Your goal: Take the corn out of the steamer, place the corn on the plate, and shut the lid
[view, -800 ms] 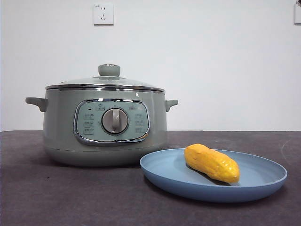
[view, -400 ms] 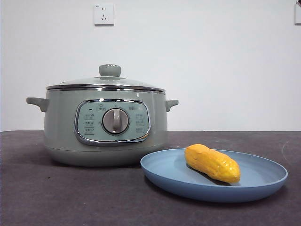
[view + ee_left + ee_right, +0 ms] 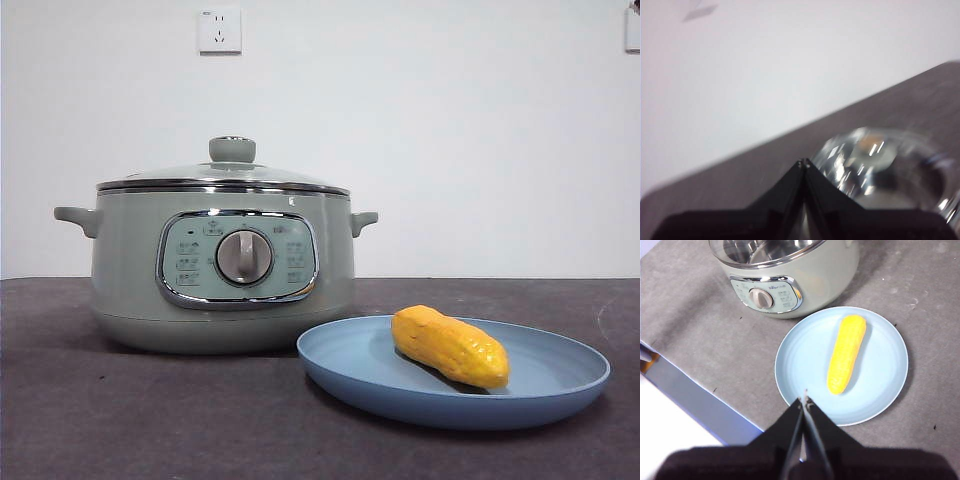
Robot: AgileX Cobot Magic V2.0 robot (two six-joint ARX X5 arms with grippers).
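Front view is evenly lit and sharp, with soft shadows under the steamer (image 3: 222,265) and the plate (image 3: 560,385) on the dark table (image 3: 100,420). Small highlights on the chrome trim, and the corn (image 3: 450,346) looks a bit glossy. Right wrist view is bright and crisp too. Left wrist view is badly blurred: the lid (image 3: 885,167) is just smeared white glints, and the wall (image 3: 790,65) is washed out pale.

Open air above lid (image 3: 222,173), corn (image 3: 449,346)
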